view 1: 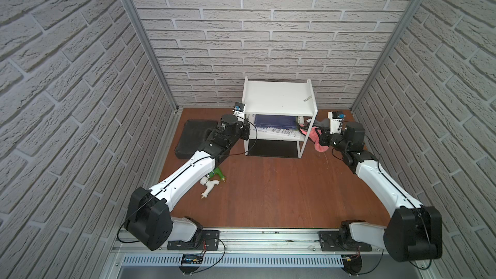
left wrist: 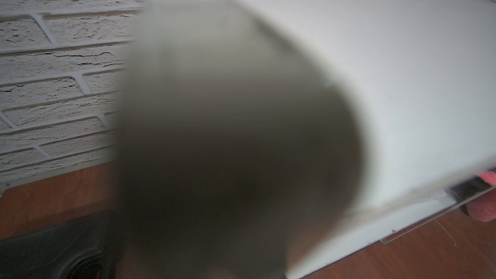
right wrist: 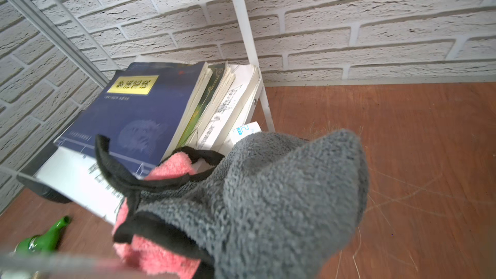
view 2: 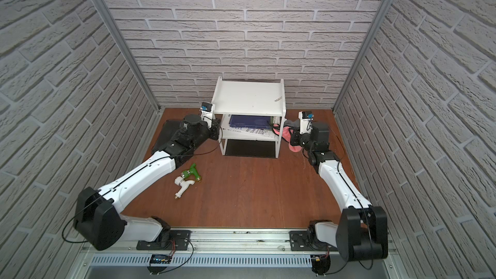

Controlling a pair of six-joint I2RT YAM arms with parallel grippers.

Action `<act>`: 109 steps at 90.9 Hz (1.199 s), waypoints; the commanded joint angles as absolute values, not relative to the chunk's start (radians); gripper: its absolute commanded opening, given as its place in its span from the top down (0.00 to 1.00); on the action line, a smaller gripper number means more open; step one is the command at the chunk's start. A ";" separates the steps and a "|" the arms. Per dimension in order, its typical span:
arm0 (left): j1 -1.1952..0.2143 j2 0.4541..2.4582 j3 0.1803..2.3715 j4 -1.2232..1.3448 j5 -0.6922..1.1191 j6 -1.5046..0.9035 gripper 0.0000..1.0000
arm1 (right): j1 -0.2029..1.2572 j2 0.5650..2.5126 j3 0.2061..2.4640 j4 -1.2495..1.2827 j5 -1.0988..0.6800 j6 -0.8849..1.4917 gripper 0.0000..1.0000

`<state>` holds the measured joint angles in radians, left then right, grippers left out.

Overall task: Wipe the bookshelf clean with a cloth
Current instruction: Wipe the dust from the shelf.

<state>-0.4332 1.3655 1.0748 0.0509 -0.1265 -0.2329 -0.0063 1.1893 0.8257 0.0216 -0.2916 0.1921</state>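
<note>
The white bookshelf (view 1: pixel 279 97) (view 2: pixel 249 97) stands at the back of the table, and books (view 1: pixel 276 123) (right wrist: pixel 139 114) lie on its middle board. My right gripper (view 1: pixel 323 137) is at its right side, shut on the bunched grey and pink cloth (view 1: pixel 316 140) (right wrist: pixel 268 197). The cloth covers the jaws in the right wrist view and reaches the right end of the middle board beside the books. My left gripper (view 1: pixel 247 130) (view 2: pixel 216 130) is shut and rests against the shelf's front left post. Whether it grips the post is hidden. The left wrist view is mostly filled by the blurred white shelf (left wrist: pixel 375 76).
A flat black case (view 1: pixel 193 135) (left wrist: pixel 53 250) lies on the table left of the shelf, under my left arm. A green tap (view 1: pixel 218 174) (right wrist: pixel 45 240) and a white tap (view 1: pixel 209 186) lie in front of it. A small scrap (view 1: pixel 306 99) sits on the top board. Brick walls close in on three sides.
</note>
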 commanded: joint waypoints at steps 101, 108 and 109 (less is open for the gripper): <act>-0.385 1.327 1.018 0.011 -0.148 -0.151 1.00 | 0.215 1.008 1.114 -0.082 -0.230 0.027 0.97; -0.382 1.322 1.018 0.013 -0.142 -0.156 1.00 | 0.254 1.143 1.266 -0.140 -0.122 -0.031 0.97; -0.382 1.321 1.017 0.015 -0.143 -0.156 1.00 | 0.257 1.170 1.282 -0.146 -0.110 -0.034 0.97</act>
<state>-0.4187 1.3491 1.0359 0.1062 -0.0719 -0.1925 0.2123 0.9905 1.1553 -0.0547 -0.2749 0.0708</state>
